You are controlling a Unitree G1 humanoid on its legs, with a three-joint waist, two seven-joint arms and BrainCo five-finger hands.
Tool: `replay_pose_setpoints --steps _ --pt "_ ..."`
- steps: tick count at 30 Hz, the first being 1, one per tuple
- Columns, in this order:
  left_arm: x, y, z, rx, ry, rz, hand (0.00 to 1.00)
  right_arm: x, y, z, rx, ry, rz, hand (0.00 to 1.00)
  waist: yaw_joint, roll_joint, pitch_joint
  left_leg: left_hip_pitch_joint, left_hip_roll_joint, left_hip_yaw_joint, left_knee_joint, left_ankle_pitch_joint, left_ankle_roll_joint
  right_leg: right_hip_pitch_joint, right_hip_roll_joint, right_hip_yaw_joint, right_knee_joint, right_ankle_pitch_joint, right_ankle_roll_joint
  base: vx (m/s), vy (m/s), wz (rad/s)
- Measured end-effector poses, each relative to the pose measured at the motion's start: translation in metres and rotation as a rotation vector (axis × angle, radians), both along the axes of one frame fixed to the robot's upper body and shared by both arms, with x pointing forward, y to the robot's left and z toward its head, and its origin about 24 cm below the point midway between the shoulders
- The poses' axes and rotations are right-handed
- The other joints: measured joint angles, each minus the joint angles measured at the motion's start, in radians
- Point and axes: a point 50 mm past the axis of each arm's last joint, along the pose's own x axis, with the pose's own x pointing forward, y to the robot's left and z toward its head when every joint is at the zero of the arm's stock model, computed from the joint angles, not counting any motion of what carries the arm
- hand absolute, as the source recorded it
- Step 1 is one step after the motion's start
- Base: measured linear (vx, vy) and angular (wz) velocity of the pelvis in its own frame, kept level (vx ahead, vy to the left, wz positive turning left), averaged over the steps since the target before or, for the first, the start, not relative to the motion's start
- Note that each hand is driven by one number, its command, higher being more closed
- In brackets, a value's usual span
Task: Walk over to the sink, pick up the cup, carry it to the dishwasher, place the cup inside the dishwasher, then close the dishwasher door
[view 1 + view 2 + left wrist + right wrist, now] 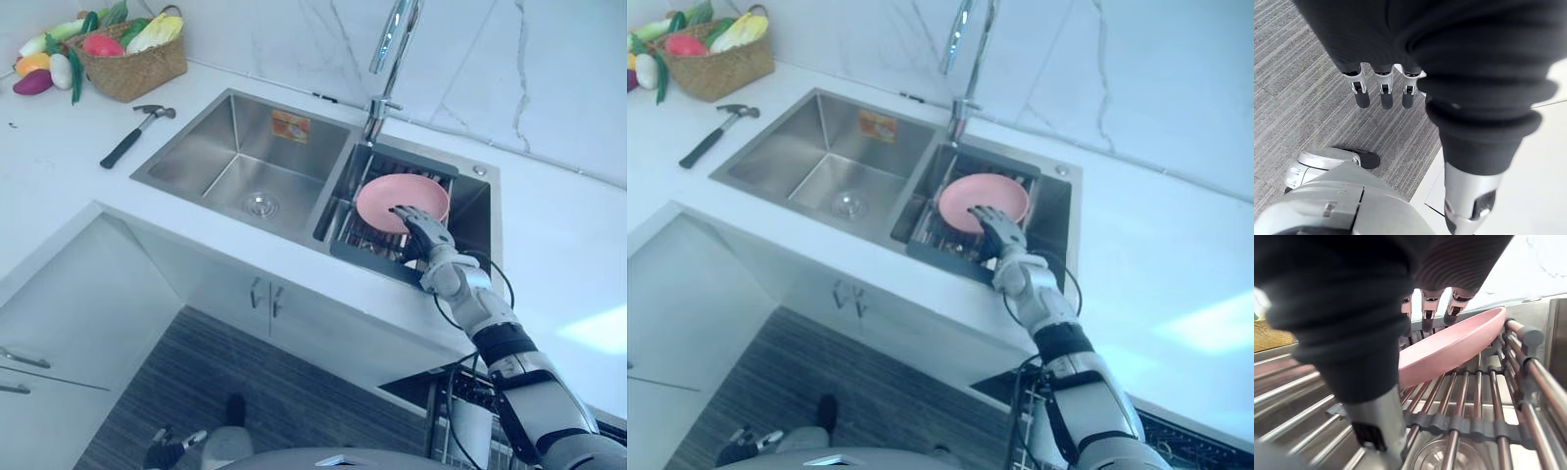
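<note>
Right robot hand (423,231) over pink plate (390,198)

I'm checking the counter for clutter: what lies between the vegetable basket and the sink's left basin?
A hammer, lying on the white counter between basket and basin, seen in both eye views.

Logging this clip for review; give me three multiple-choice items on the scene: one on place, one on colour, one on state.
1. Where is the dish? A) on the rack in the sink's right basin B) left basin C) basket
2. Its colour? A) green B) pink C) black
3. The left hand is: A) gripping the hammer B) on the tap C) open, above the floor
A: it lies on the rack's bars. B: plainly pink. C: fingers straight, floor beyond them.
</note>
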Motion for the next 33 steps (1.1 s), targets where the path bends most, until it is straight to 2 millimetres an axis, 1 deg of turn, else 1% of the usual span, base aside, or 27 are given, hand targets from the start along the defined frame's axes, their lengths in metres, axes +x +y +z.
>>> replay_pose_setpoints --steps 6,10,15,20,23,26,27,30,31,33 --pt "0.000 -0.002 0.000 -0.003 0.003 -0.011 0.00 0.005 -0.004 -0.001 -0.076 -0.007 -0.055 0.00 0.012 0.004 -0.002 0.000 -0.004 -0.012 0.000 0.002 0.000 0.005 0.000 -0.005 0.000 -0.001 0.000 0.00 0.001 0.04" --pt "0.000 -0.004 -0.001 -0.007 0.006 -0.021 0.00 0.009 -0.009 0.002 -0.128 -0.023 -0.107 0.00 0.020 0.018 -0.003 -0.003 -0.007 -0.018 0.000 0.005 0.003 0.007 -0.002 -0.011 0.000 -0.002 0.001 -0.01 0.005 0.06" --pt "-0.001 -0.005 -0.001 -0.008 0.008 -0.027 0.00 0.014 -0.014 0.003 -0.182 -0.031 -0.154 0.00 0.022 0.025 -0.002 -0.007 -0.010 -0.031 0.000 0.007 0.004 0.013 -0.002 -0.029 0.000 -0.005 0.000 0.00 0.000 0.09" --pt "0.000 -0.007 -0.002 -0.011 0.010 -0.038 0.00 0.017 -0.018 0.005 -0.225 -0.036 -0.183 0.00 0.040 0.030 0.001 -0.008 -0.012 -0.039 0.000 0.007 0.003 0.017 -0.002 -0.035 0.000 -0.007 0.001 0.01 -0.001 0.04" --pt "0.000 -0.008 -0.002 -0.013 0.010 -0.046 0.00 0.020 -0.019 0.006 -0.250 -0.044 -0.196 0.00 0.045 0.039 0.008 -0.010 -0.013 -0.043 0.000 0.007 0.003 0.019 -0.002 -0.039 0.000 -0.011 -0.005 0.00 0.000 0.04" --pt "0.000 -0.009 -0.002 -0.013 0.012 -0.054 0.00 0.019 -0.025 -0.001 -0.259 -0.018 -0.230 0.00 0.057 0.051 0.021 -0.015 -0.013 -0.048 0.000 0.008 0.003 0.018 -0.002 -0.050 0.002 -0.014 -0.006 0.00 -0.004 0.06" --pt "-0.001 -0.009 -0.002 -0.012 0.015 -0.052 0.00 0.021 -0.023 0.003 -0.260 -0.035 -0.227 0.00 0.057 0.054 0.024 -0.016 -0.013 -0.050 0.000 0.008 0.003 0.018 -0.002 -0.052 0.002 -0.014 -0.005 0.00 0.000 0.00" --pt "-0.001 -0.009 -0.002 -0.011 0.013 -0.053 0.00 0.025 -0.022 0.006 -0.264 -0.040 -0.229 0.00 0.057 0.052 0.036 -0.016 -0.013 -0.051 0.000 0.008 0.002 0.018 -0.002 -0.053 0.003 -0.014 -0.005 0.00 0.000 0.00" --pt "-0.001 -0.009 -0.002 -0.011 0.013 -0.053 0.00 0.025 -0.022 0.006 -0.264 -0.042 -0.230 1.00 0.057 0.051 0.037 -0.016 -0.013 -0.051 0.000 0.008 0.002 0.017 -0.002 -0.053 0.003 -0.015 -0.006 0.00 0.000 0.00" --pt "0.000 -0.009 -0.002 -0.009 0.008 -0.055 0.00 0.025 -0.021 0.005 -0.263 -0.042 -0.229 1.00 0.057 0.049 0.042 -0.017 -0.013 -0.051 0.000 0.009 0.003 0.016 -0.002 -0.053 0.006 -0.016 -0.007 -0.02 0.004 0.00"
